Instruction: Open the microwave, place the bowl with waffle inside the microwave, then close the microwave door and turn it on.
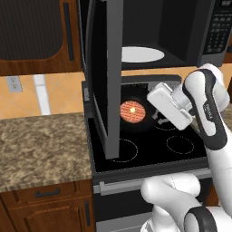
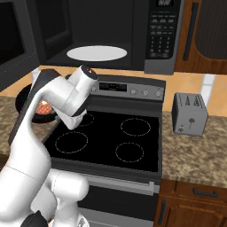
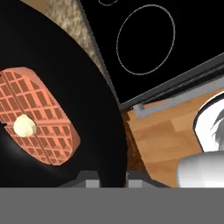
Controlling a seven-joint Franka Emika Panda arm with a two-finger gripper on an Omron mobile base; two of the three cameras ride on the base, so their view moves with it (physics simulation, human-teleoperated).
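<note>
Hand (image 3: pixel 111 183) pinched on bowl (image 3: pixel 65 57) rim, waffle (image 3: pixel 37 114) inside, open microwave door (image 1: pixel 108 77) beside, stove (image 2: pixel 119 137) below.

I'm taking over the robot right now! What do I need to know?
Tool: shut on the rim of the bowl with waffle, which looks lifted above the stove.
The waffle sits in the bowl's middle.
The microwave door stands wide open. The white plate inside the microwave is bare.
Done: door opened, bowl gripped.
Left: set the bowl inside, close the door, turn the microwave on.
</note>
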